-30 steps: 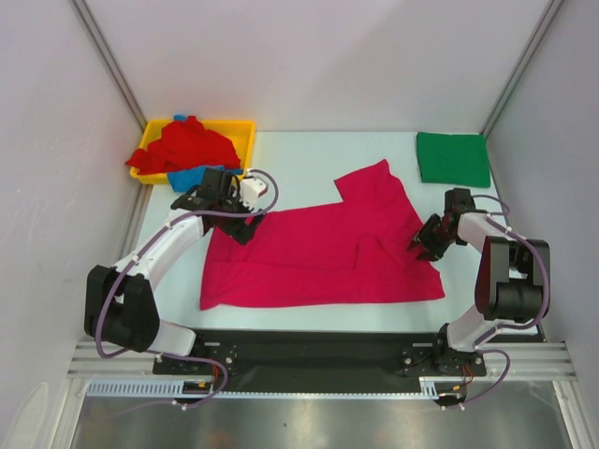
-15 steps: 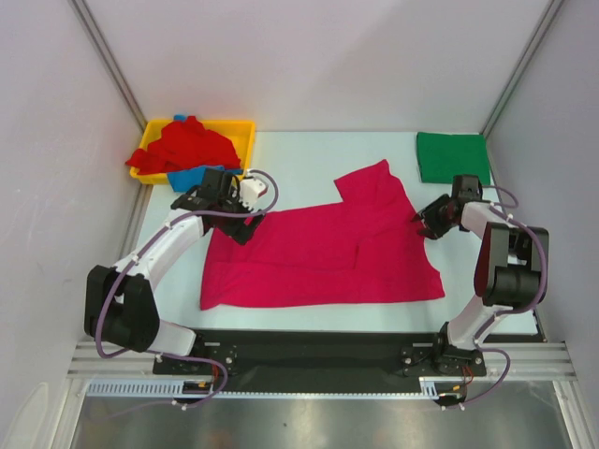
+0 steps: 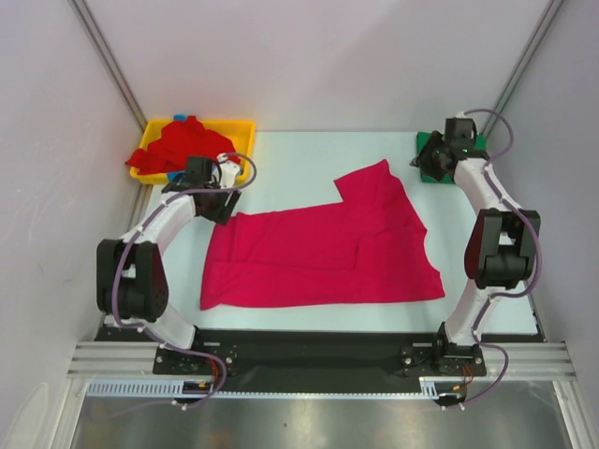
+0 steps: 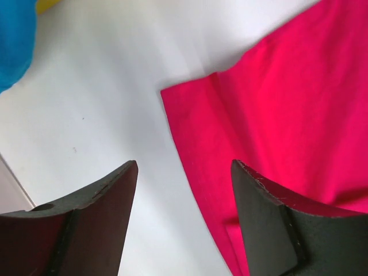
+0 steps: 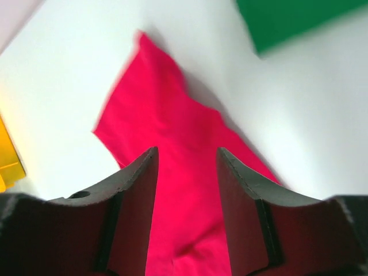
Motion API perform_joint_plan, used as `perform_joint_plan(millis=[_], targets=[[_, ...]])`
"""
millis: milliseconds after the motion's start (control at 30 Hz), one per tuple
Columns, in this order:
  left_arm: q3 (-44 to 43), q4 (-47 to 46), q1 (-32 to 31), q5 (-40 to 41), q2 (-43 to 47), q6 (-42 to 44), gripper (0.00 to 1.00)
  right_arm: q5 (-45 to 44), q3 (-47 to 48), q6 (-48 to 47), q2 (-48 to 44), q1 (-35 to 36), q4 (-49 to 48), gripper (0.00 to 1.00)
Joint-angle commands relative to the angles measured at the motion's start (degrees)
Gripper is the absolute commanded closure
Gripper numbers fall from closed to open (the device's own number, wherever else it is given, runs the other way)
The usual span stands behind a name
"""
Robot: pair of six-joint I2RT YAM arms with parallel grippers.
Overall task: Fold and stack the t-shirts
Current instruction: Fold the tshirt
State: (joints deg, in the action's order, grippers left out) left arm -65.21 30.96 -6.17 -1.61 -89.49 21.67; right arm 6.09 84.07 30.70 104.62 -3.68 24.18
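A magenta-pink t-shirt (image 3: 318,248) lies spread flat mid-table, one sleeve pointing to the back. A folded green t-shirt (image 3: 424,142) lies at the back right, mostly under my right arm. My left gripper (image 3: 217,208) hovers open beside the pink shirt's back left corner (image 4: 276,115); in the left wrist view the gripper (image 4: 184,167) holds nothing, with the cloth edge running between the fingers. My right gripper (image 3: 426,164) stands open at the green shirt's near left edge. In the right wrist view it (image 5: 187,150) is empty, pink sleeve (image 5: 167,132) ahead, green shirt (image 5: 293,20) beyond.
A yellow tray (image 3: 239,124) at the back left holds a crumpled red t-shirt (image 3: 182,145) and a blue one (image 4: 14,40). Grey walls and slanted frame posts close in the table on both sides. Bare white tabletop (image 3: 299,154) lies between the tray and the green shirt.
My right arm has swung from the pink shirt's right edge back to the green shirt. My left gripper has pulled back-left off the shirt's corner, its jaws a little narrower.
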Motion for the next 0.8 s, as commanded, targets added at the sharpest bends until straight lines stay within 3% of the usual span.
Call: perform_joint_plan(millis=[0,200,333,567,700,767], targets=[[-2.99,-2.57,0.55,3.34,-4.54,-1.89,0.28,-3.28,6.00,-8.28,5.76,2.98,2.80,0.49],[-7.82,-4.50,3.27,3.02,-12.80,-3.13,0.29,-1.96,21.64,-11.61,19.38,5.96,9.20,0.43],[-9.84,-5.73,3.19,-2.78,-17.36,-3.13,0.29,-3.36,32.96,-12.77,27.73,7.63,16.66,0.42],[-13.36,-4.42,3.19,-0.85,-22.91,-2.51,0.34,-1.69,35.72,-12.33,32.14,8.25,18.53,0.44],[-14.86,-1.09,3.19,-3.92,-25.73,-1.90,0.44,-0.20,34.14,-11.89,31.35,8.34,17.39,0.48],[-14.60,0.76,3.19,-4.72,-26.35,-2.07,0.52,0.32,33.35,-11.63,30.82,8.34,17.30,0.55]])
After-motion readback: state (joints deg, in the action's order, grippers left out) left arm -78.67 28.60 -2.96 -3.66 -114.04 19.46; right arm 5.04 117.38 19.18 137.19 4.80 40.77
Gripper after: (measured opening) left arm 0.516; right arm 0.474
